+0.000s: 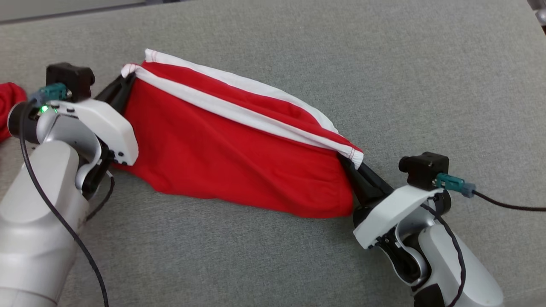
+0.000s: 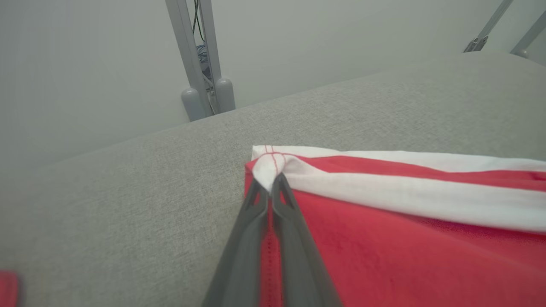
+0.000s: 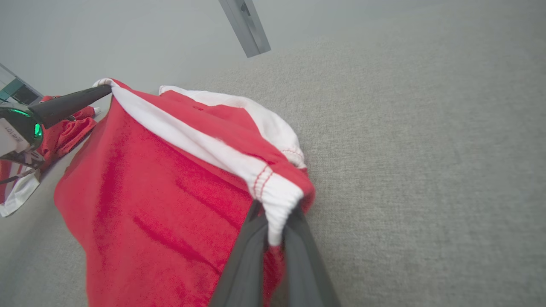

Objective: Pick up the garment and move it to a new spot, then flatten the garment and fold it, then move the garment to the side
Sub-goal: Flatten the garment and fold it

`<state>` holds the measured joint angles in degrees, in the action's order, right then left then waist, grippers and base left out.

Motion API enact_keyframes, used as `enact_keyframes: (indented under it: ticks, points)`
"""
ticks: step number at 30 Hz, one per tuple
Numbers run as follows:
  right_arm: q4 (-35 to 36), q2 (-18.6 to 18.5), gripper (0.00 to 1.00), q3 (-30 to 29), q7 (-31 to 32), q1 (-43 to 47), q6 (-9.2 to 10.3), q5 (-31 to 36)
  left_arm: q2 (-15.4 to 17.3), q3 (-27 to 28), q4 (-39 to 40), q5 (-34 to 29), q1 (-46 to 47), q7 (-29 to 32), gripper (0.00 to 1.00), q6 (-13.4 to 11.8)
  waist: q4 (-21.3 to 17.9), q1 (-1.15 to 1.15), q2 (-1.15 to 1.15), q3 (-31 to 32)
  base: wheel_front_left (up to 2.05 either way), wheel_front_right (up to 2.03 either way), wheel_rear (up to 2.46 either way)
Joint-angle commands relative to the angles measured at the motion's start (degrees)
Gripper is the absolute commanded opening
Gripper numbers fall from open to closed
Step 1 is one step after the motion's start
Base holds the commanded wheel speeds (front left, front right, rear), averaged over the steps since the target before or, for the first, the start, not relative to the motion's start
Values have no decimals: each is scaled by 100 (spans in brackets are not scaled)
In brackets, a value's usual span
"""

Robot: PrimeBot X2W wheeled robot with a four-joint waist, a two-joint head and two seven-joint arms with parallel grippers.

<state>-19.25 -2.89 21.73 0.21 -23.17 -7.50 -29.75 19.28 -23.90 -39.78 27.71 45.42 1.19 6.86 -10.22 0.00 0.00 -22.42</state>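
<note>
Looking near first, you have the right gripper point(image 1: 349, 165) pinching one white-banded corner of the red garment point(image 1: 222, 162), jaws pressed together on it. Farther, the left gripper point(image 1: 127, 81) pinches the other corner likewise. The garment stretches between them, lower edge on the grey cushion point(image 1: 405, 76), which continues wide beyond and rightward.

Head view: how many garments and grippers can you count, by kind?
Red garments: 2, the held garment and a second garment at the left edge.
Grippers: 2, left gripper and right gripper, both shut on the held garment.
Total: 4
</note>
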Motion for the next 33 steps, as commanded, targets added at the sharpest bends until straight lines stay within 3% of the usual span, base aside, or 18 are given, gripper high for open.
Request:
enact_keyframes:
  ticks: [1, 10, 11, 13, 15, 16, 18, 19, 27, 33]
  points:
    - [-108, -29, 0, -8, -94, -116, 1, -60, 38, 9, -147, -15, 211, -46, 0, 8, -104, 0, 0, -142, 0, 0, 0]
    - [-814, -27, 0, 424, -555, -705, 1, -618, -102, -149, -1145, -45, 977, -199, 0, 32, -203, 0, 0, -288, 0, 0, 0]
    - [-894, -28, 2, 474, -591, -763, 1, -663, -112, -164, -1232, -43, 1037, -220, 0, 35, -205, 0, 0, -289, 0, 0, 0]
    - [-1048, -26, 18, 571, -667, -862, 1, -743, -172, -207, -1390, -47, 1135, -251, 0, 39, -207, 0, 0, -280, 0, 0, 0]
    - [-1186, -24, 25, 659, -735, -944, 1, -816, -241, -257, -1518, -57, 1204, -288, 14, 42, -209, 0, 0, -264, 0, 0, 0]
    - [-1268, -25, 30, 687, -760, -985, 1, -839, -265, -278, -1586, -51, 1236, -302, 26, 44, -214, 0, 0, -255, 0, 0, 0]
    - [-1416, -29, 47, 729, -843, -1063, 1, -882, -294, -325, -1712, -45, 1315, -344, 75, 46, -224, 0, 0, -242, 0, 0, 0]
    - [-1487, -30, 100, 753, -870, -1098, 1, -912, -309, -334, -1786, -27, 1344, -351, 100, 47, -230, 0, 0, -236, 0, 0, 0]
    - [-1866, -28, 100, 833, -1104, -1276, 1, -875, -401, -433, -2198, 45, 1391, -409, 100, 57, -230, 0, 0, -120, 0, 0, 0]
    - [-2001, -21, 100, 522, -1259, -1098, 1, -644, -515, -557, -2226, 184, 1138, -579, 100, 64, -108, 0, 0, 140, 0, 0, 0]
